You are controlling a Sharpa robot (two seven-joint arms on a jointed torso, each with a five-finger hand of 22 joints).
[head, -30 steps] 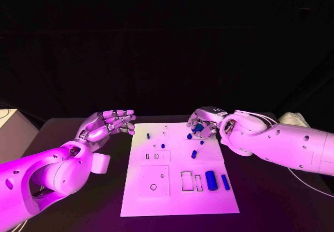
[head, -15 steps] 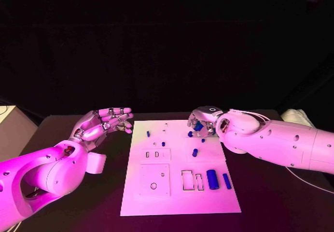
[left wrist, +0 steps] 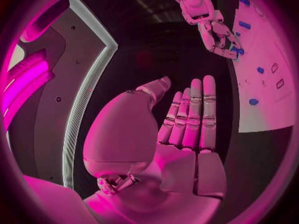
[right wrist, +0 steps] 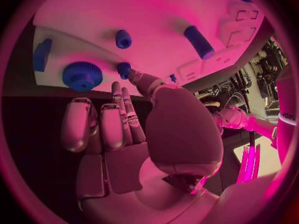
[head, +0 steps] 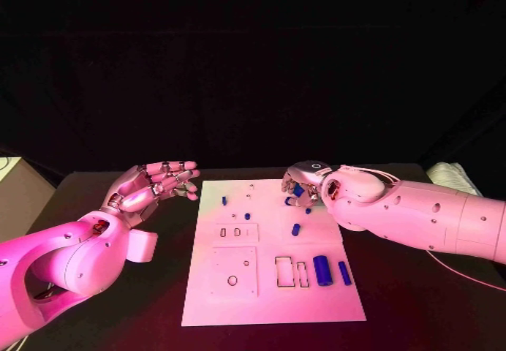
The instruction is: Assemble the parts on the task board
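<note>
Several blue parts (head: 322, 270) lie on the white board (head: 264, 300). At its far right corner the right hand (head: 303, 186) curls beside a blue part, though whether it grips it is unclear. Left of the board, the left hand (head: 156, 183) hovers with fingers spread, holding nothing.

Head view looks steeply down from above the near edge of the black table (head: 105, 307) onto the whole task board (head: 264, 303); each wrist view looks close along its own palm, and all three share the board's far end.
</note>
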